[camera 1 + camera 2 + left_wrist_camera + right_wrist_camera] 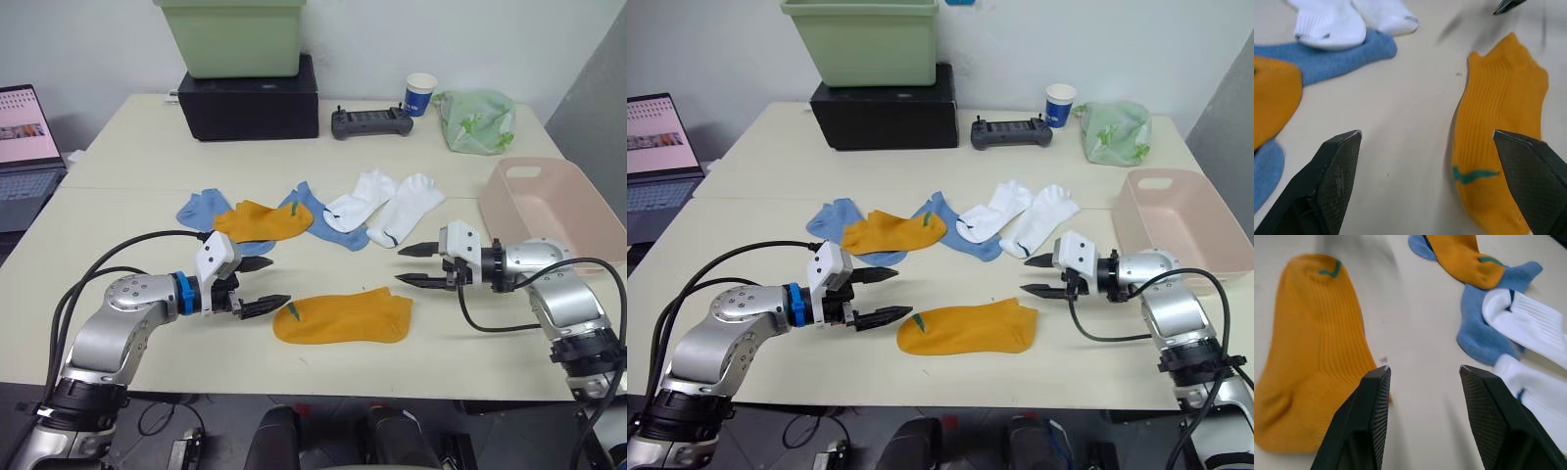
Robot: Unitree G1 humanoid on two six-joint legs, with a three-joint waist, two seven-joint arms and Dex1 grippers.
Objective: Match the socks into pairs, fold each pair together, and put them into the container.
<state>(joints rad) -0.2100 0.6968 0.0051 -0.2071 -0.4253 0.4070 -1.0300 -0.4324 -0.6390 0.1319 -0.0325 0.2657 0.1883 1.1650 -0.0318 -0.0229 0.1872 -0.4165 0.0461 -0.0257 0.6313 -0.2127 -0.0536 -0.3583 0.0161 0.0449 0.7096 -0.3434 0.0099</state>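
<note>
My left gripper (263,285) hovers just above the tabletop (127,157) with its two fingers spread wide and nothing between them. It sits at the tab end of the near mustard-orange sock (343,317), close to it but apart.

My right gripper (413,265) is about half open and empty. It hovers just beyond the cuff end of the same sock, on the opposite side.

The near mustard-orange sock lies flat and alone at the front of the tabletop, between both grippers, its green tab toward my left gripper.

The second mustard-orange sock (261,221) lies farther back, overlapping two light blue socks: one (201,209) at its left, the other (315,210) at its right.

Two white socks (361,199) (407,209) lie side by side to the right of the blue ones; the nearer one overlaps the right-hand blue sock.

The pink container (549,199) stands at the right edge of the tabletop, behind my right arm, with no sock visible in it.

At the far side stand a black box (250,101) carrying a light green bin (233,37), a controller (368,123), a paper cup (420,95) and a pale green bag (474,120).
</note>
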